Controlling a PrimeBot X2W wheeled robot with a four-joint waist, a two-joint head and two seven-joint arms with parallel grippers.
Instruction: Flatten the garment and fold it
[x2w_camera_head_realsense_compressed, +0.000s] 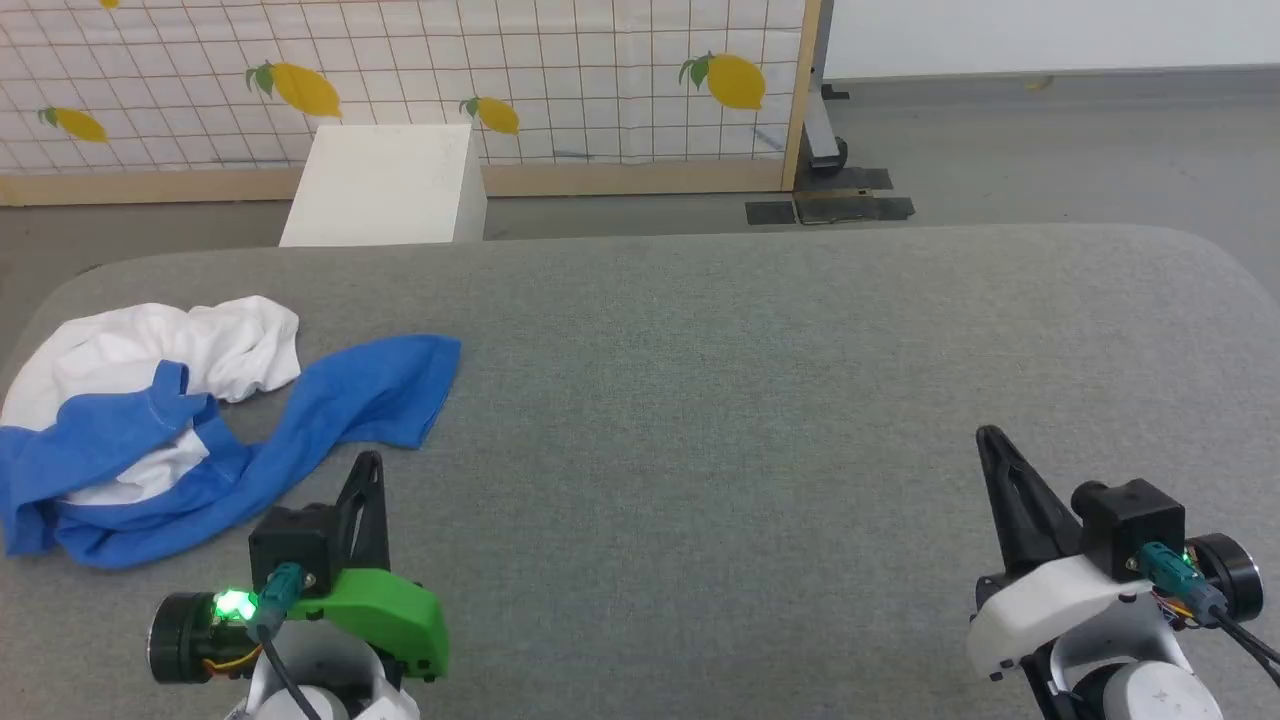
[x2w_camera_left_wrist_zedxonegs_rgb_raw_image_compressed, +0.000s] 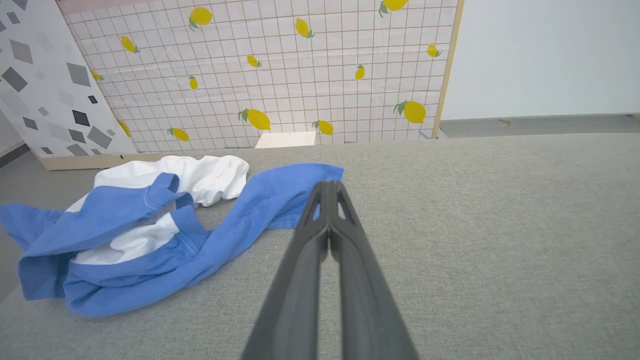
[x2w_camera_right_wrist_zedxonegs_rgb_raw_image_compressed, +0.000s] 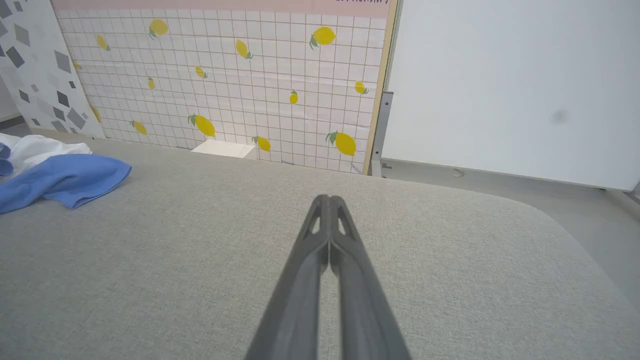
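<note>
The grey bench (x2w_camera_head_realsense_compressed: 780, 380) stands before a lemon wall (x2w_camera_head_realsense_compressed: 560, 70). The garment (x2w_camera_head_realsense_compressed: 140, 440) lies bunched up at the bench's left end. The left hand (x2w_camera_head_realsense_compressed: 369, 462) and the right hand (x2w_camera_head_realsense_compressed: 989, 436) are both clenched, holding nothing. I think the left hand should open, pinch a blue edge and pull gently.

Soft white T-shirt with royal-blue sleeves and neck trim (x2w_camera_head_realsense_compressed: 170, 420) lies crumpled and unfolded at far left of grey padded surface; white body bunched far side, one blue sleeve stretched out toward the right.
</note>
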